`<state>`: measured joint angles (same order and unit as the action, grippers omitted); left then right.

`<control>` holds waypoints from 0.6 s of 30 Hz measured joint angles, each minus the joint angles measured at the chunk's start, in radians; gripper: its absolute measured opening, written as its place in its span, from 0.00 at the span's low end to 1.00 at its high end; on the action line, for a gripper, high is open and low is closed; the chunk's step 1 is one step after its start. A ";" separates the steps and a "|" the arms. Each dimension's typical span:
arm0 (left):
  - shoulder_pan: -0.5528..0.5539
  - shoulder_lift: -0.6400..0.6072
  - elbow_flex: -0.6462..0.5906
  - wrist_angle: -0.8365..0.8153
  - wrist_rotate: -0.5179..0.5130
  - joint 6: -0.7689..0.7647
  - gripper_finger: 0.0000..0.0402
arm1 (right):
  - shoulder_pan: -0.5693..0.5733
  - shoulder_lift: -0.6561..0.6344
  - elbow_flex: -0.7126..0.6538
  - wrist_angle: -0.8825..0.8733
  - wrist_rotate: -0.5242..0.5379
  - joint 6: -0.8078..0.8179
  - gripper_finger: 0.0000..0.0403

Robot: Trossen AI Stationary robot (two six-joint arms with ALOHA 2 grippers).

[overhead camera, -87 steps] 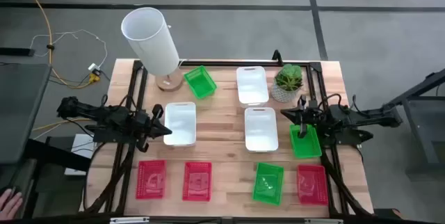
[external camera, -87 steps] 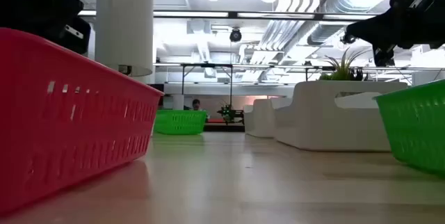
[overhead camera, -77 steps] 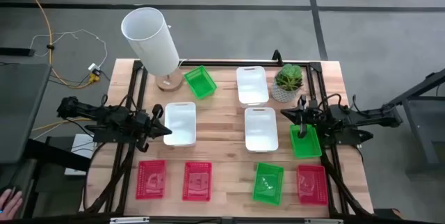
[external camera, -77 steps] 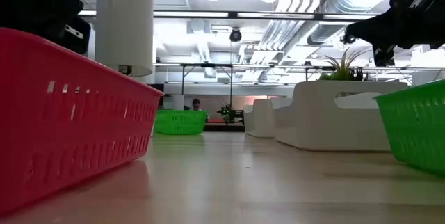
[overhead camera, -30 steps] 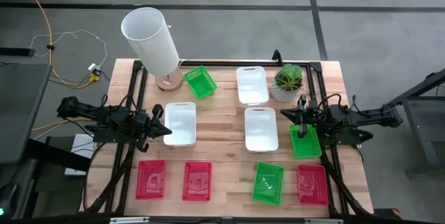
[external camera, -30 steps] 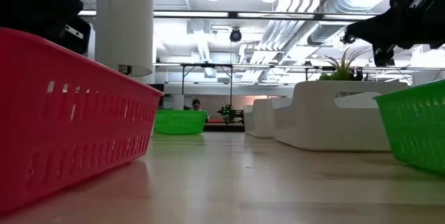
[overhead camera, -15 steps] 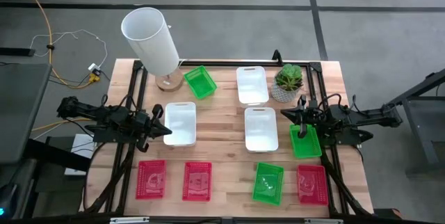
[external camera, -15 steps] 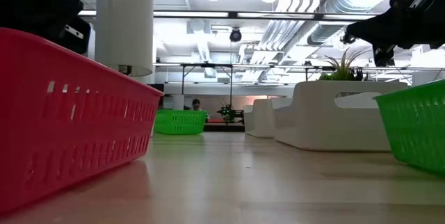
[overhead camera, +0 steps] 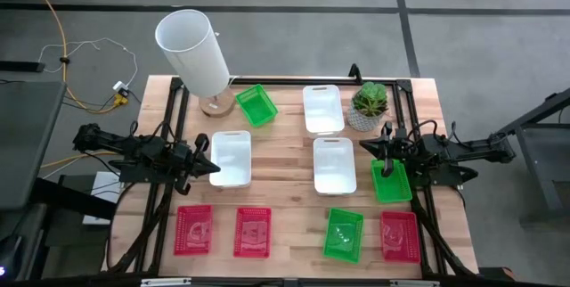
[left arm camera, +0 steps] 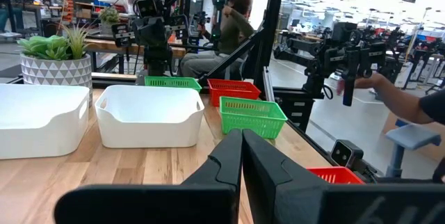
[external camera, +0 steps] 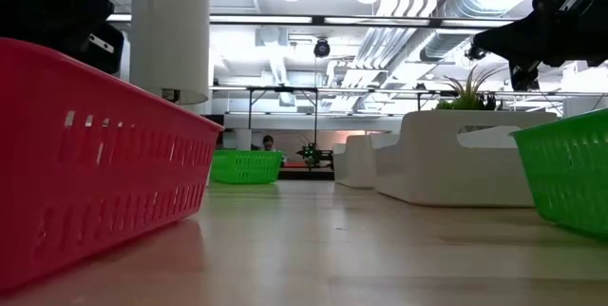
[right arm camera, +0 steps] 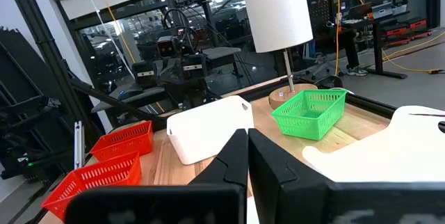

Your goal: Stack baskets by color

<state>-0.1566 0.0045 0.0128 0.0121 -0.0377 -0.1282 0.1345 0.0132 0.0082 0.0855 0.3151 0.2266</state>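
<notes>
Baskets: nine lie singly on the table (overhead camera: 285, 158), none stacked yet.
Red baskets: two at the near left edge (overhead camera: 194, 230) (overhead camera: 253, 233), one at the near right corner (overhead camera: 400, 235).
Green baskets: one near the far edge beside the lamp base (overhead camera: 256, 105), one at the near edge right of centre (overhead camera: 343, 233), one at the right edge (overhead camera: 390, 182) under the right gripper.
White baskets: one left of centre (overhead camera: 230, 158), two right of centre, one (overhead camera: 322, 109) farther back than the other (overhead camera: 334, 164).
Left gripper (overhead camera: 207, 164): jaws closed on nothing, hovering at the left rim of the left white basket.
Right gripper (overhead camera: 386, 168): jaws closed, empty, above the right-edge green basket.
Bystanders: tall white lamp (overhead camera: 193, 51) at the far left corner; potted plant (overhead camera: 369, 105) near the far right corner, just beside the far white basket.
Risk: shut jaws must open before any pick, or they would shove a light basket aside; mesh walls may slip from a shallow pinch; reaching for the far baskets could knock the plant or lamp.
</notes>
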 joint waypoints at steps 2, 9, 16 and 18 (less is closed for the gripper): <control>0.000 0.000 0.000 0.000 0.000 0.000 0.00 | 0.000 0.000 0.000 0.000 0.000 0.000 0.00; 0.000 0.000 0.000 0.000 0.000 0.000 0.00 | 0.000 0.000 0.000 0.000 0.000 0.000 0.00; 0.000 0.000 0.000 0.004 -0.002 0.010 0.00 | 0.000 0.000 0.000 0.013 0.004 0.000 0.00; 0.000 0.000 0.000 0.036 -0.023 0.064 0.00 | 0.000 0.000 0.000 0.021 0.015 -0.007 0.00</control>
<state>-0.1570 0.0047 0.0128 0.0484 -0.0606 -0.0642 0.1345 0.0133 0.0082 0.1067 0.3302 0.2200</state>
